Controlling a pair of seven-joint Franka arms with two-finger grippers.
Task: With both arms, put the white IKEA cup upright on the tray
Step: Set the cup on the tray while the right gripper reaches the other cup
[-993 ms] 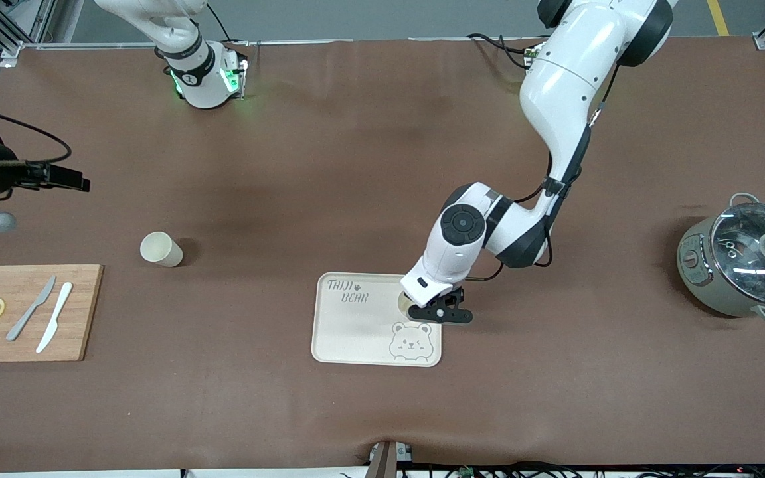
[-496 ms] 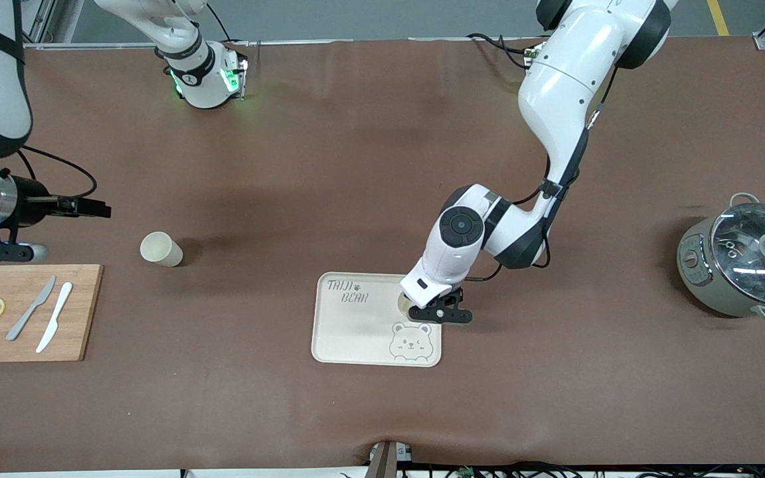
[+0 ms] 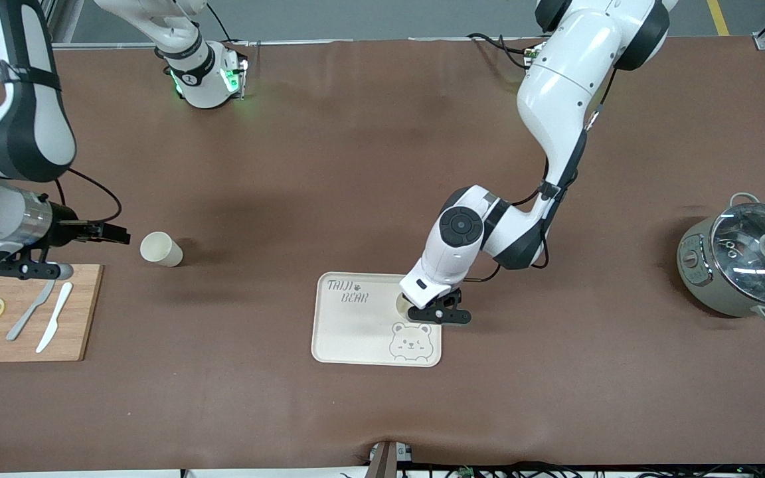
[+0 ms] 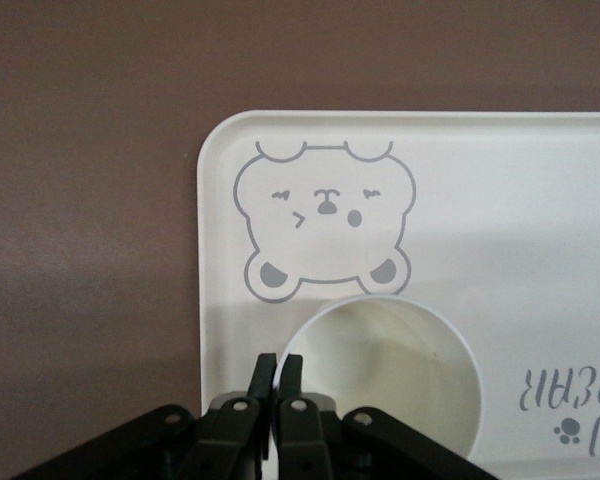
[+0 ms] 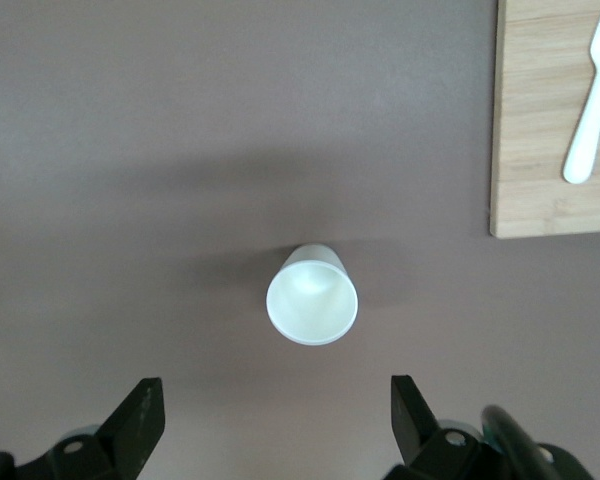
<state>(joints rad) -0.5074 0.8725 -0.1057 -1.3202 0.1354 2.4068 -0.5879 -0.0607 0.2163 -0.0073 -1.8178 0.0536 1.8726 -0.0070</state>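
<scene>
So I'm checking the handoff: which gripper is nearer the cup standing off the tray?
Right. The right gripper is open beside that cup; the left gripper pinches another cup's rim on the tray.

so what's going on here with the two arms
The left pincer is pinching the rim of a white plastic cup that stands upright on the cream bear-print tray. The right pincer hangs open over the brown table, close to a second white cup beside the wooden cutting board. That cup is not yet gripped.

Two cups [image 3: 161, 249] [image 4: 385, 375], two knives [image 3: 32, 308] [image 3: 54, 326], one tray [image 3: 356, 332]
</scene>
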